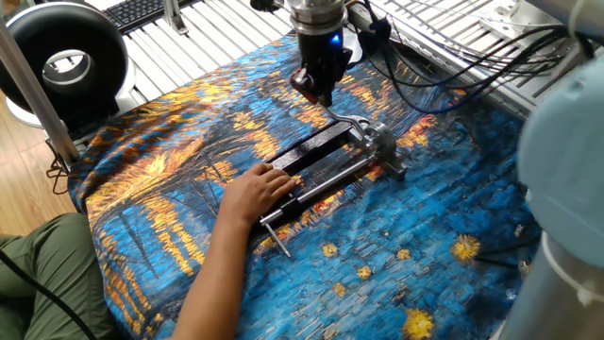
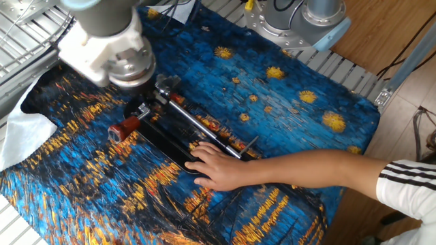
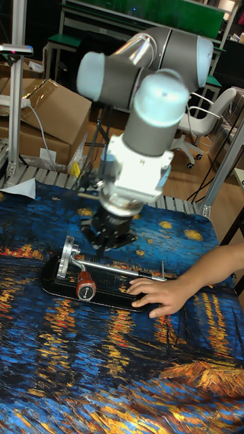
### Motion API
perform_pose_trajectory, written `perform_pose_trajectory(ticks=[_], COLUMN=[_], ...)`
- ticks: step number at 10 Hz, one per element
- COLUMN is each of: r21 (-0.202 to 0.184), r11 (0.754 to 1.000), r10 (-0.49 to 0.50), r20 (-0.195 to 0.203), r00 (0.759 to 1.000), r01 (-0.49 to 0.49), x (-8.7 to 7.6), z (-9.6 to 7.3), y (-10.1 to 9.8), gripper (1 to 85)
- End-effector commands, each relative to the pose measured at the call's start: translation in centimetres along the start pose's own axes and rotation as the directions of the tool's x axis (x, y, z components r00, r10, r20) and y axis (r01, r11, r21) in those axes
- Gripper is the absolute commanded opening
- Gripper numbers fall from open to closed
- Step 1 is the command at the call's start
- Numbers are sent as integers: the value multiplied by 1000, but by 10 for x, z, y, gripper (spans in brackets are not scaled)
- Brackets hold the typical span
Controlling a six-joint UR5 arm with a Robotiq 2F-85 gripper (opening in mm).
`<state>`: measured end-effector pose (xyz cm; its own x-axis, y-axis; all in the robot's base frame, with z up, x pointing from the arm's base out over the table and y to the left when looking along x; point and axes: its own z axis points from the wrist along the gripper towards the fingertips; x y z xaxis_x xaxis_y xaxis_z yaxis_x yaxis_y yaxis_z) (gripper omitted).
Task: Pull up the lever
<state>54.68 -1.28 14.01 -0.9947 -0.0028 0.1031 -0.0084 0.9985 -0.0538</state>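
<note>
The lever [image 2: 127, 127] is sticking up clear of the cloth-covered surface [image 2: 286, 102] — its reddish-brown knob is raised just beside the near end of the black clamp [image 2: 170, 139], with the short silver arm running back to the grey metal head [image 2: 163, 87].

The tool [image 1: 316, 93] is hanging above the head end of the clamp, pointing straight down from a vertical wrist, apart from the lever and touching nothing that can be seen. In the tall fixed view the tool [image 3: 102, 247] is sitting above and behind the knob [image 3: 85, 286], so it seems it will need to come across and down before any grasp. Its fingers are standing close together with nothing between them, though the wrist housing is hiding most of them — whether a narrow gap remains cannot be told.

A person's hand [image 2: 214, 167] is pressing flat on the far end of the clamp, steadying it.
</note>
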Motion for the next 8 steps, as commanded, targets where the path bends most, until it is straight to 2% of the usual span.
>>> perform_pose_trajectory(ticks=[1,3,4,5,6,7,8], r21=[-59,-102,-102,-87,-57,-37,-35], r11=[998,994,993,992,990,988,987], r10=[8,-27,-48,-77,-111,-135,-144], r20=[41,94,134,182,218,239,223], r00=[999,995,990,980,970,962,964], r01=[-5,37,62,94,126,148,156], x=[-7,-20,-30,-42,-51,-57,-52], z=[-11,-12,-14,-15,-17,-18,-17], y=[30,43,44,42,37,34,33], gripper=[10,10,10,10,10,10,10])
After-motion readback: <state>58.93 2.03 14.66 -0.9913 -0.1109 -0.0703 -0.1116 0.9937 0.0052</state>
